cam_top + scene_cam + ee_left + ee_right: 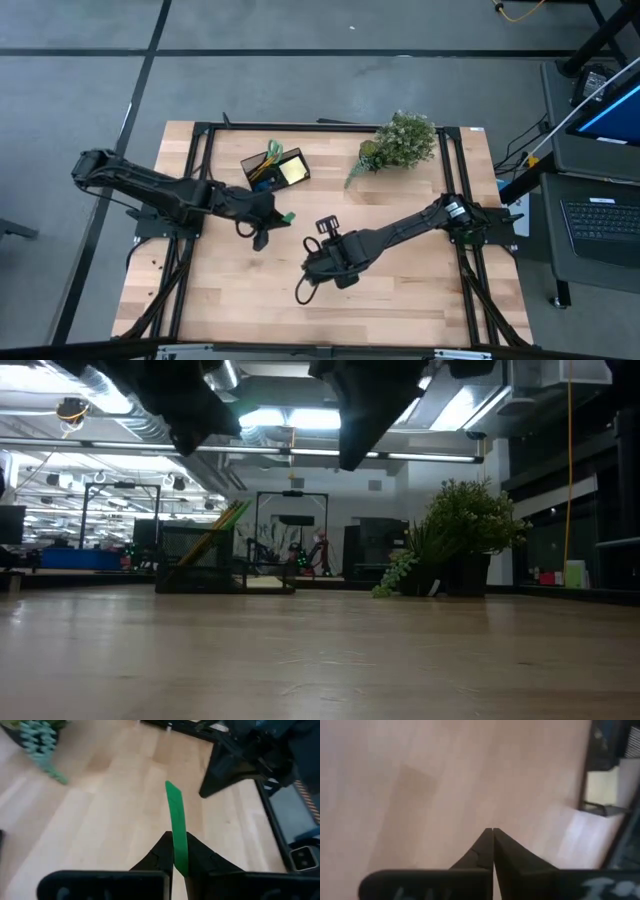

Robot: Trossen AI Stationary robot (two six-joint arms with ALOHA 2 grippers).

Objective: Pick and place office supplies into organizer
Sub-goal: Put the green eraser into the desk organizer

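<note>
Wooden tabletop [400, 300] held the black divided organizer [275, 168] near the plant [400, 142]. Left gripper [275, 215] pinched a flat green piece [176, 827]; right gripper [318, 268] was closed, empty.

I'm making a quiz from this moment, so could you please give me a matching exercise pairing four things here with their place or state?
Things:
1. left gripper
2. right gripper
3. plant
4. organizer

Place or state:
A. shut with nothing between its fingers
B. at the table's far edge, right of centre
C. shut on a green piece
D. holds pencils and a yellow pad

Pairs: 1-C, 2-A, 3-B, 4-D
</note>
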